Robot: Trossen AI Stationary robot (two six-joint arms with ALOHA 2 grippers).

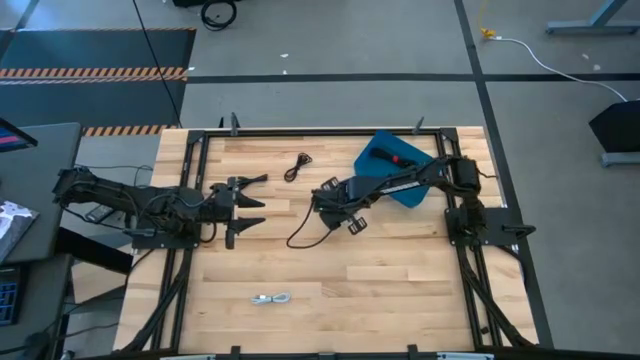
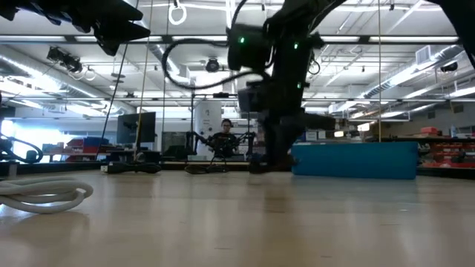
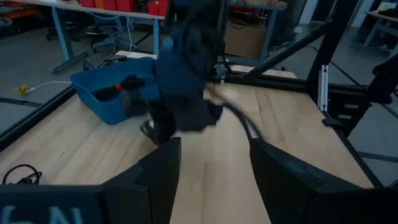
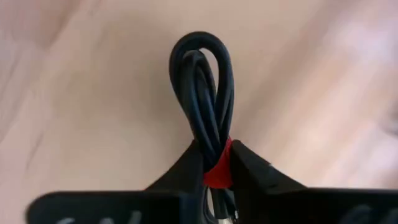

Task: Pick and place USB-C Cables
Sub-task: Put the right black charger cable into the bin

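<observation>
Right gripper (image 4: 214, 163) pinches black cable with red band (image 4: 208, 106) at band (secure hold for carrying); blue bin (image 1: 412, 172) close behind. Left gripper (image 1: 252, 203) waits, fingers spread, empty.

The left arm comes in from the left edge of the table and is held high and stretched toward the middle. Its dark two-finger left gripper (image 1: 250, 207) points to the right, and the two fingers (image 3: 155, 180) stand wide apart with nothing between them.

The right arm reaches from the right side of the table toward the centre, bent at the elbow, with the wrist turned downward. Its dark two-finger right gripper (image 4: 214, 171) is pressed together on a thin black coiled cable with a red band (image 4: 205, 99), gripping it exactly at the band.
</observation>
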